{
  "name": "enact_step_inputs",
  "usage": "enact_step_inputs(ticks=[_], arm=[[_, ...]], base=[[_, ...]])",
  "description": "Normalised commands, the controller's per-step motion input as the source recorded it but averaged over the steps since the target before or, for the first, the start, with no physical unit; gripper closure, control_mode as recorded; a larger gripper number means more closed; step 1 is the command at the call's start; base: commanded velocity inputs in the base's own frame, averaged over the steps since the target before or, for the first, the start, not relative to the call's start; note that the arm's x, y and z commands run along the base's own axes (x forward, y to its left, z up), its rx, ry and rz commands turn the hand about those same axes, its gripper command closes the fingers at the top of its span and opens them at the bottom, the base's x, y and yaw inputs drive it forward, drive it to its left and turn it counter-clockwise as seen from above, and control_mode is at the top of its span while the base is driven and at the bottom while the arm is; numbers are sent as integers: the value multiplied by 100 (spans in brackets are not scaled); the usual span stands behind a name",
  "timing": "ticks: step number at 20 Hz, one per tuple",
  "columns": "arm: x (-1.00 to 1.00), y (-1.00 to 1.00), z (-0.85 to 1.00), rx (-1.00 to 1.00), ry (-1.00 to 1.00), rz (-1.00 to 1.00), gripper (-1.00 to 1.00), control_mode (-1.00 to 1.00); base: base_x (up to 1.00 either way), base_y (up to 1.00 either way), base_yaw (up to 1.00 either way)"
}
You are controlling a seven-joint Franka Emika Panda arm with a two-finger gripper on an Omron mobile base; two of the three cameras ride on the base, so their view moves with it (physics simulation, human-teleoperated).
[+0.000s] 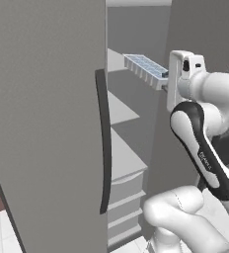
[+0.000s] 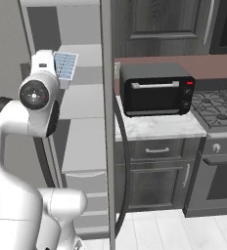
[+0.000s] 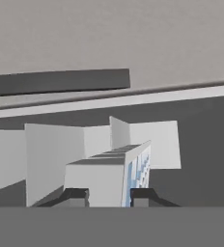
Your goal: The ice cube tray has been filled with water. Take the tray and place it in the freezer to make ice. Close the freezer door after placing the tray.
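Gripping the flat white tray (image 1: pixel 146 68) by one short end, the gripper (image 3: pixel 109 197) is closed; its long axis points upper-left toward smooth white shelves (image 1: pixel 122 163).

toaster oven (image 2: pixel 157 89): on marble counter (image 2: pixel 159 127) | stove (image 2: pixel 218 110): right of it | dark cabinets (image 2: pixel 159 24): above

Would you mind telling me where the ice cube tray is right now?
The ice cube tray is held in the gripper, in front of the open freezer at upper-shelf height; in the right base view it sits just left of the door edge.
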Motion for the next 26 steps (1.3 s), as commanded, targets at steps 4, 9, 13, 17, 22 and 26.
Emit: enact_step_inputs(ticks=[4, 9, 13, 17, 22, 26], arm=[[70, 23, 4, -6, -3, 0, 100, -100], [65, 35, 12, -8, -4, 0, 100, -100], [83, 9, 8, -6, 0, 0, 100, -100], [79, 0, 4, -3, 0, 0, 100, -100], [74, 0, 1, -1, 0, 0, 100, -100], [68, 2, 0, 0, 0, 0, 100, -100]], base=[[0, 0, 0], [0, 0, 0], [0, 0, 0], [0, 0, 0], [0, 0, 0], [0, 0, 0]])
